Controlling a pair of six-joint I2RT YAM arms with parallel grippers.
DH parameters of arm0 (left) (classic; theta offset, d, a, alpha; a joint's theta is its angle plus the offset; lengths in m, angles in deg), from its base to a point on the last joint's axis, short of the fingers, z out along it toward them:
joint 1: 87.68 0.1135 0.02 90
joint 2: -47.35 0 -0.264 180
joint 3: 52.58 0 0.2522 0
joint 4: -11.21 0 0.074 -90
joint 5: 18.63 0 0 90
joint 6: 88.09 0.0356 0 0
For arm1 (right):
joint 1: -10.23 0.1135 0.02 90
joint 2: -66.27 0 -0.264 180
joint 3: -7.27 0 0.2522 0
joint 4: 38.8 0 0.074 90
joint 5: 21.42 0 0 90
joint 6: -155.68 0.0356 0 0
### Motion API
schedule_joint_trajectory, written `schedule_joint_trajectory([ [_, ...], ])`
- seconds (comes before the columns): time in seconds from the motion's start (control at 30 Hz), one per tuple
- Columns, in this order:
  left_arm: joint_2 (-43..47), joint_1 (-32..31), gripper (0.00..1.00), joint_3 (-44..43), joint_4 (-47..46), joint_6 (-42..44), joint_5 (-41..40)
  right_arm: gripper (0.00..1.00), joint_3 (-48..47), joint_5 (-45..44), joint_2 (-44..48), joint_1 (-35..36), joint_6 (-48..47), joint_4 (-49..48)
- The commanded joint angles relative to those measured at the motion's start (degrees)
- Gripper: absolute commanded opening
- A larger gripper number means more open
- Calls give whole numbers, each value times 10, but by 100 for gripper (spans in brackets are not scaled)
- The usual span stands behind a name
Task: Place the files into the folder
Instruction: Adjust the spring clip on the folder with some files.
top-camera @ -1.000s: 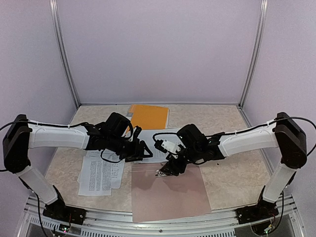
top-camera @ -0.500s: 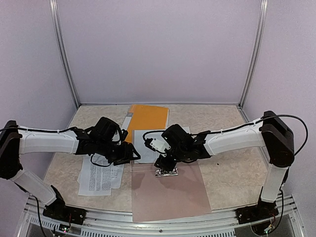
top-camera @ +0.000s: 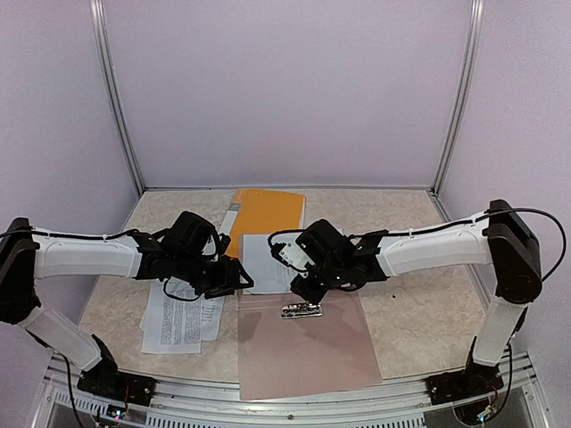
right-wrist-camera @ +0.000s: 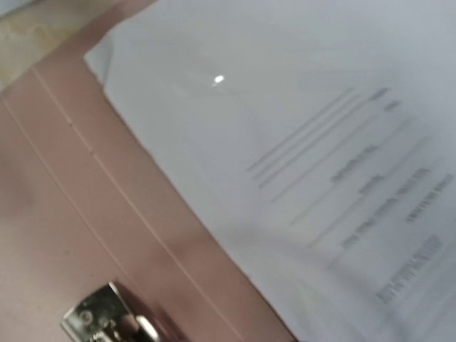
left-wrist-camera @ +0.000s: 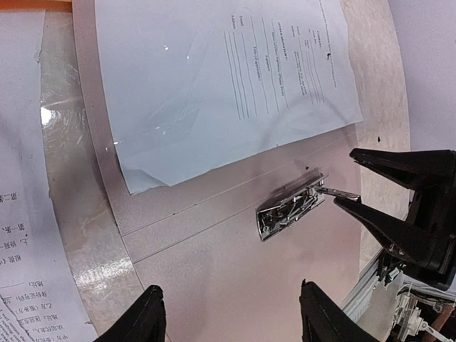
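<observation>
The folder lies open, its taupe inner cover flat with a metal clip near its top edge and the orange cover behind. One white file sheet rests across the folder's top edge. More files are stacked at the left. My left gripper hovers open over the taupe cover, holding nothing. In the left wrist view my right gripper has its jaws apart around the clip's thin lever. The right wrist view, blurred, shows the sheet, the cover and the clip, not its own fingers.
The marbled tabletop is bounded by pale walls and metal posts. The table's front rail runs below the folder, and the taupe cover reaches almost to it.
My right gripper has shifted left and back from above the clip toward the sheet's near edge, its jaws narrowing. My left arm has swung left and lower.
</observation>
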Motion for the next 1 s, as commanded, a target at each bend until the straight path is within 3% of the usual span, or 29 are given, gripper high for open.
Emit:
schedule_joint_trajectory([
  [0.0, 0, 4, 61, 6, -4, 3, -1, 36, 18, -33, 53, 5, 30, 26],
  [0.27, -12, 4, 61, 5, -8, 5, 8, 37, 66, -64, 94, 4, 66, 37],
  [0.4, -13, 4, 61, 4, -8, 6, 9, 38, 82, -29, 103, 5, 66, 16],
  [0.63, -12, 4, 62, 11, -4, -2, -7, 60, 36, -17, 63, 45, 62, -5],
  [0.97, 28, 9, 81, 33, 31, -20, -68, 59, -63, -66, -35, 53, 63, 40],
])
